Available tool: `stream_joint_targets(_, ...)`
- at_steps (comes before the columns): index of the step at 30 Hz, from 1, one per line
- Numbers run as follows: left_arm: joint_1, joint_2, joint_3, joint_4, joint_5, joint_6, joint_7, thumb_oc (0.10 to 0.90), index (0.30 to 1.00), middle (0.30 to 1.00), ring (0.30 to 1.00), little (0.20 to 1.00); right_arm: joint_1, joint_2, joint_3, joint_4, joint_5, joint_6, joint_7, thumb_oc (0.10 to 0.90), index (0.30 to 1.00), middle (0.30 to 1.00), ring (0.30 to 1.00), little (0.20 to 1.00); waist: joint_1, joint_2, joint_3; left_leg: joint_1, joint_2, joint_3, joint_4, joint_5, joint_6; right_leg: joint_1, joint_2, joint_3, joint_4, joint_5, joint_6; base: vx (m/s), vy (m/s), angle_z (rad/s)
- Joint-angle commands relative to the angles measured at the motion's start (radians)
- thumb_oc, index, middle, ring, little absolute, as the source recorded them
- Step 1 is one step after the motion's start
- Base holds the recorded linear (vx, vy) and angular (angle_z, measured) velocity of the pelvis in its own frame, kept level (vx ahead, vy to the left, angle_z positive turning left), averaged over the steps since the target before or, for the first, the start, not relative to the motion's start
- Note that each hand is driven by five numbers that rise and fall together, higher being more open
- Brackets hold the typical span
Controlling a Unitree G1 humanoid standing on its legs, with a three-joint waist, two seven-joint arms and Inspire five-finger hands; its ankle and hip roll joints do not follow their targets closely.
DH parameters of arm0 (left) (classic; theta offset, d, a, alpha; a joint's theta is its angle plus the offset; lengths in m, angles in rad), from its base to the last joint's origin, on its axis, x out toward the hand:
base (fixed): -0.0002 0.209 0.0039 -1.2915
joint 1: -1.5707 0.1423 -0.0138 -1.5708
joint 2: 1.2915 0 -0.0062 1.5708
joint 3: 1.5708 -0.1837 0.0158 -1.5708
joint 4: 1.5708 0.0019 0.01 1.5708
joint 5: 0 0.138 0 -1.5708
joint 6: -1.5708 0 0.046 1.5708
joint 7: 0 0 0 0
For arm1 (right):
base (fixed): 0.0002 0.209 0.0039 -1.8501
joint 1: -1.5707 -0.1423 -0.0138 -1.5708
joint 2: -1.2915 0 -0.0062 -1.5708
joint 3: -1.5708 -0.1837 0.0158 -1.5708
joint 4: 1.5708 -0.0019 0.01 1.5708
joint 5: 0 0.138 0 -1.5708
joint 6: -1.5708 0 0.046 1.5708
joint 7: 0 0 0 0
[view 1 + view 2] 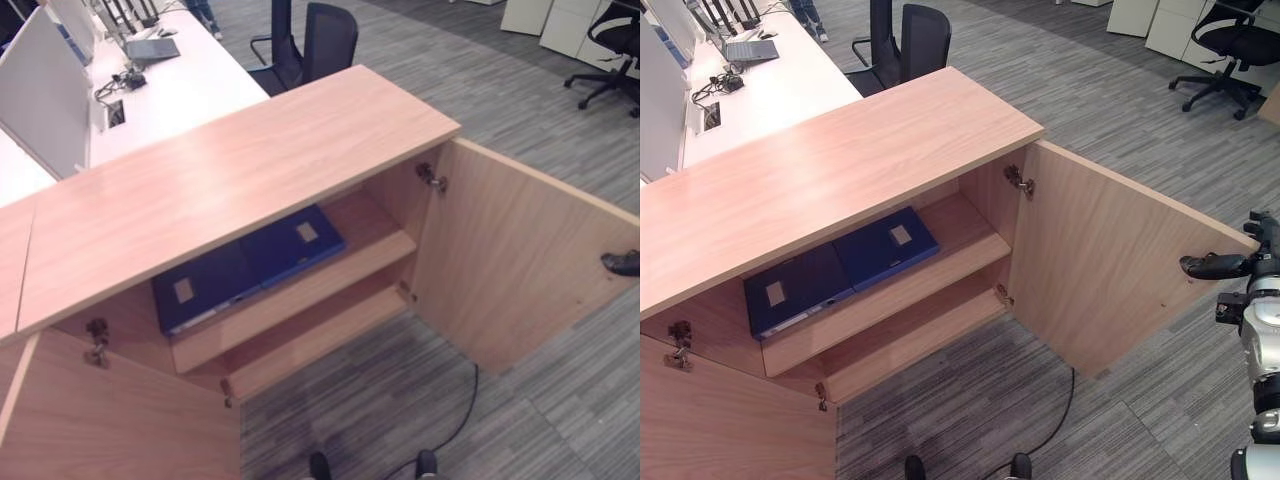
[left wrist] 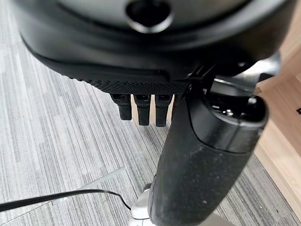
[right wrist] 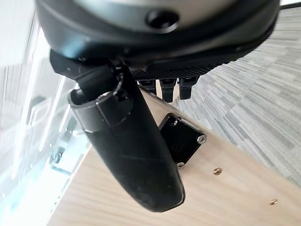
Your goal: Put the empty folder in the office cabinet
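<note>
Lying flat on your wooden cabinet's (image 1: 230, 170) upper shelf (image 1: 300, 285), the blue folder (image 1: 245, 265) rests; your right hand (image 1: 1215, 266) touches the door's (image 1: 1110, 260) edge, fingers relaxed; left hand (image 2: 141, 108) loose.

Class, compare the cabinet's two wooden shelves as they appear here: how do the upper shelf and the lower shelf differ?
The upper wooden shelf carries two dark blue folders lying flat side by side; the lower wooden shelf has nothing on its visible part. The upper shelf shows a broad surface, while the lower shelf shows a narrower strip beneath it. Both are the same light wood as the open cabinet door, which the right robot hand touches at its edge.
</note>
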Motion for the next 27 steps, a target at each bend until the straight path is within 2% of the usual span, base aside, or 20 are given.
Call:
stream_joint_targets(1,0.0,0.155,-0.022,0.003,-0.03,-0.016,-0.028,0.8,0.9,0.9,0.9,0.9,-0.14,-0.058,0.182,-0.094,0.006,-0.066,0.178,0.8,0.9,0.9,0.9,0.9,0.049,-0.122,-0.033,0.066,-0.016,-0.007,0.051,-0.135,-0.007,-0.051,0.036,0.032,0.107,-0.121,-0.068,0.0,0.0,0.0)
stream_joint_targets(3,0.001,0.158,-0.024,0.001,-0.024,-0.014,-0.039,0.8,0.9,0.9,0.9,0.9,-0.146,-0.072,0.235,-0.125,0.04,-0.053,0.235,0.8,0.9,0.9,0.9,0.9,0.05,-0.128,-0.036,0.058,-0.015,-0.008,0.054,-0.133,-0.009,-0.056,0.036,0.03,0.106,-0.12,-0.068,0.0,0.0,0.0)
stream_joint_targets(6,0.0,0.159,-0.025,-0.001,0.001,-0.01,-0.071,0.8,0.9,0.9,0.9,0.9,-0.15,-0.076,0.382,-0.293,0.127,-0.03,0.39,0.8,0.9,0.9,0.9,0.9,0.056,-0.139,-0.034,0.053,-0.012,-0.005,0.057,-0.132,-0.015,-0.058,0.038,0.029,0.107,-0.124,-0.069,0.0,0.002,-0.04)
stream_joint_targets(7,-0.002,0.157,-0.022,-0.001,0.011,-0.009,-0.079,0.8,0.9,0.9,0.9,0.9,-0.148,-0.082,0.443,-0.406,0.157,-0.018,0.445,0.8,0.9,0.9,0.9,0.9,0.057,-0.143,-0.036,0.054,-0.01,-0.002,0.056,-0.131,-0.016,-0.06,0.039,0.03,0.107,-0.124,-0.069,0.01,0.007,-0.13)
stream_joint_targets(10,-0.013,0.148,-0.008,-0.003,0.027,-0.008,-0.075,0.8,0.9,0.9,0.9,0.9,-0.127,-0.062,0.494,-0.604,0.263,-0.021,0.494,0.8,0.9,0.9,0.9,0.9,0.058,-0.145,-0.041,0.053,-0.007,-0.002,0.053,-0.129,-0.018,-0.062,0.04,0.03,0.108,-0.125,-0.069,0.0,0.006,-0.16)
stream_joint_targets(11,-0.017,0.144,0.011,-0.006,0.025,-0.009,-0.076,0.8,0.9,0.9,0.9,0.9,-0.088,-0.044,0.504,-0.76,0.335,-0.006,0.539,0.8,0.9,0.9,0.9,0.9,0.057,-0.146,-0.044,0.056,-0.004,0.0,0.049,-0.128,-0.018,-0.061,0.04,0.026,0.106,-0.122,-0.069,0.02,-0.005,-0.14)
stream_joint_targets(12,-0.018,0.144,0.038,-0.006,0.026,-0.012,-0.071,0.8,0.9,0.9,0.9,0.9,-0.031,0.032,0.509,-0.877,0.413,0.009,0.571,0.8,0.9,0.9,0.9,0.9,0.062,-0.149,-0.052,0.06,0.0,0.0,0.043,-0.126,-0.017,-0.059,0.041,0.021,0.101,-0.118,-0.069,0.02,-0.009,-0.06)
stream_joint_targets(13,-0.018,0.143,0.043,-0.005,0.026,-0.013,-0.068,0.8,0.9,0.9,0.9,0.9,-0.016,0.066,0.517,-0.909,0.428,0.016,0.58,0.8,0.9,0.9,0.9,0.9,0.064,-0.151,-0.055,0.062,0.002,-0.002,0.04,-0.125,-0.017,-0.058,0.042,0.02,0.098,-0.117,-0.069,0.03,-0.012,-0.06)
stream_joint_targets(15,-0.017,0.138,0.058,-0.007,0.023,-0.014,-0.065,0.8,0.9,0.9,0.9,0.9,0.003,0.126,0.548,-0.95,0.435,0.026,0.596,0.8,0.9,0.9,0.9,0.9,0.072,-0.151,-0.059,0.065,0.007,-0.006,0.035,-0.124,-0.018,-0.056,0.044,0.014,0.097,-0.118,-0.071,0.01,-0.003,-0.15)
stream_joint_targets(16,-0.016,0.138,0.059,-0.007,0.023,-0.014,-0.065,0.8,0.9,0.9,0.9,0.9,0.003,0.127,0.549,-0.949,0.435,0.026,0.596,0.8,0.9,0.9,0.9,0.9,0.071,-0.151,-0.06,0.065,0.007,-0.006,0.035,-0.123,-0.018,-0.055,0.044,0.014,0.097,-0.118,-0.071,0.01,-0.007,-0.05)
stream_joint_targets(18,-0.011,0.128,0.08,-0.005,0.005,-0.018,-0.053,0.8,0.9,0.9,0.9,0.9,0.064,0.241,0.537,-0.938,0.456,0.028,0.584,0.8,0.9,0.9,0.9,0.9,0.085,-0.154,-0.061,0.062,0.011,-0.018,0.031,-0.118,-0.02,-0.052,0.044,0.001,0.097,-0.118,-0.074,0.0,-0.009,0.11)
stream_joint_targets(23,-0.003,0.116,0.108,-0.005,-0.063,-0.025,-0.032,0.8,0.9,0.9,0.9,0.9,0.129,0.421,0.512,-0.876,0.45,0.016,0.551,0.8,0.9,0.9,0.9,0.9,0.125,-0.169,-0.05,0.025,0.01,-0.064,0.044,-0.103,-0.025,-0.046,0.037,-0.067,0.099,-0.126,-0.079,-0.03,-0.035,0.28)
stream_joint_targets(25,-0.023,0.115,0.094,-0.008,-0.074,-0.031,-0.023,0.8,0.9,0.9,0.9,0.9,0.16,0.465,0.488,-0.847,0.448,0.006,0.534,0.8,0.9,0.9,0.9,0.9,0.143,-0.187,-0.031,-0.036,0.012,-0.031,0.12,-0.111,-0.022,-0.047,0.008,-0.13,0.107,-0.131,-0.081,-0.15,-0.061,0.84)
stream_joint_targets(27,-0.033,0.105,0.084,-0.02,-0.087,-0.034,-0.021,0.8,0.9,0.9,0.9,0.9,0.17,0.501,0.492,-0.83,0.446,-0.002,0.521,0.8,0.9,0.9,0.9,0.9,0.157,-0.2,-0.02,-0.073,-0.006,0.029,0.235,-0.166,0.004,-0.059,-0.013,-0.17,0.12,-0.132,-0.089,-0.12,-0.051,1.72)
